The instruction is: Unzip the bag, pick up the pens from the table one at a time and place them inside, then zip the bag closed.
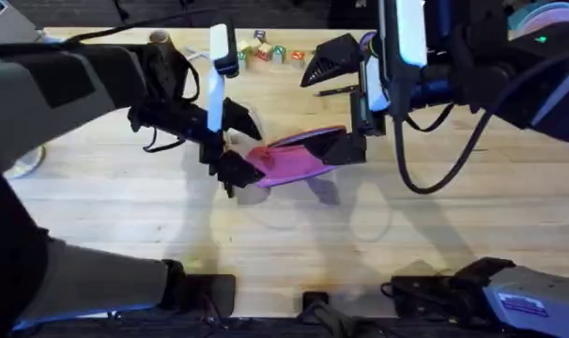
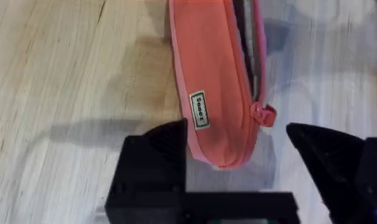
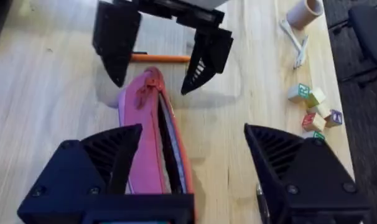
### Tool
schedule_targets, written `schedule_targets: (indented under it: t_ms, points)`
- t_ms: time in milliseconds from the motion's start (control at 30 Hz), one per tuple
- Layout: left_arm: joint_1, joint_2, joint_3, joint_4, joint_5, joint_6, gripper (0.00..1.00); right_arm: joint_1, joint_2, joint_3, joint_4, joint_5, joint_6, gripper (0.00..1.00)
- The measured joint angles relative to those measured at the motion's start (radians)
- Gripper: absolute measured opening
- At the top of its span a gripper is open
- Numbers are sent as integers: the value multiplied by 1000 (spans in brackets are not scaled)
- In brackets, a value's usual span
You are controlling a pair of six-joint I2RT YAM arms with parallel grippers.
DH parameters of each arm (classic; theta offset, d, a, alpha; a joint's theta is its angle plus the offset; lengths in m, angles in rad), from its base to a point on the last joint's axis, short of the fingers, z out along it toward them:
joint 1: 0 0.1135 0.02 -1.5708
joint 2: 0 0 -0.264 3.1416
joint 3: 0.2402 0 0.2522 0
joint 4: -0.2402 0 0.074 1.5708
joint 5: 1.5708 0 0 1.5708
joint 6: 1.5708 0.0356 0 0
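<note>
The pink bag (image 1: 299, 161) lies in the middle of the table (image 1: 125, 216), its zipper open along the top. The zipper pull (image 2: 263, 115) sits at the end near my left gripper (image 2: 235, 127), which is open and straddles that end. My right gripper (image 3: 191, 130) is open over the opposite end of the bag (image 3: 142, 143), which lies by one finger. The orange pen (image 3: 160, 58) rests on the wood just beyond the left gripper (image 3: 157, 62). A thin dark line (image 1: 336, 91), possibly the black pen, lies behind the right arm.
Coloured letter blocks (image 1: 266, 52) and a tape roll (image 1: 160, 38) sit at the far edge, with a white utensil (image 3: 294, 43) near them. A black cable (image 1: 425, 160) loops from the right arm. Bare wood stretches toward the near edge.
</note>
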Motion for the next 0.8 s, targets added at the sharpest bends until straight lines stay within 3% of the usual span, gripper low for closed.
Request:
schedule_targets:
  t_ms: [267, 433, 800]
  points:
    - [0, 0, 0, 1, -1, 2, 994, 0, -2, 0, -20, 31, 0, 996]
    - [0, -10, 0, -59, -11, 2, 995, 0, -2, 2, -39, 66, 0, 995]
    - [0, -276, 57, -183, -76, 2, 995, 13, -2, 167, -293, 181, 0, 993]
